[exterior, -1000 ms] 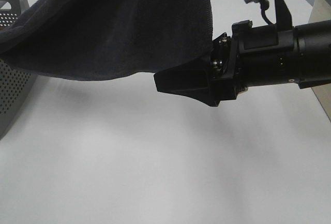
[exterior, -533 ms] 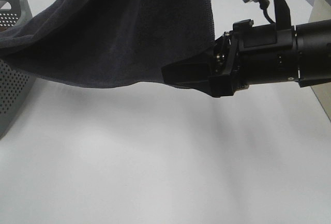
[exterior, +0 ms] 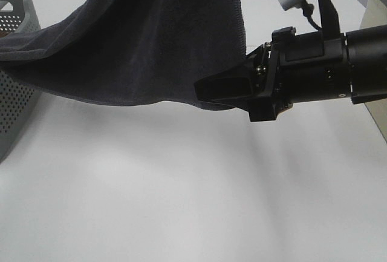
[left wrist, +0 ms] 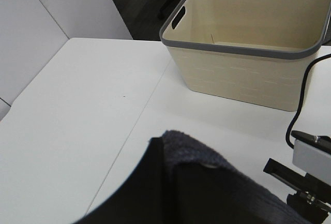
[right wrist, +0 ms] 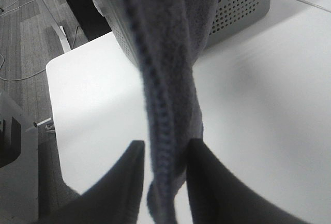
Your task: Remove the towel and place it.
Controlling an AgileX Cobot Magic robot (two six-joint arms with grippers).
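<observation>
The dark charcoal towel [exterior: 151, 38] hangs in the air, sloping from the top of the exterior view down to the grey basket [exterior: 12, 98] at the left, in front of which its far end hangs. My right gripper [exterior: 208, 89] reaches in from the right at the towel's lower right corner. In the right wrist view its two black fingers [right wrist: 129, 182] are closing on the stitched hem of the towel [right wrist: 165, 105] from both sides. My left gripper [left wrist: 170, 175] is shut on the towel's upper edge [left wrist: 207, 162] and is out of the exterior view.
A cream basket with a grey rim [left wrist: 248, 43] stands empty on the white table [exterior: 181, 189], at the right edge of the exterior view [exterior: 378, 62]. The perforated grey basket [right wrist: 243, 1] sits at the table's left.
The right gripper's fingers have been closing from wide apart onto the towel's corner. The towel's lower edge has sunk a little.
</observation>
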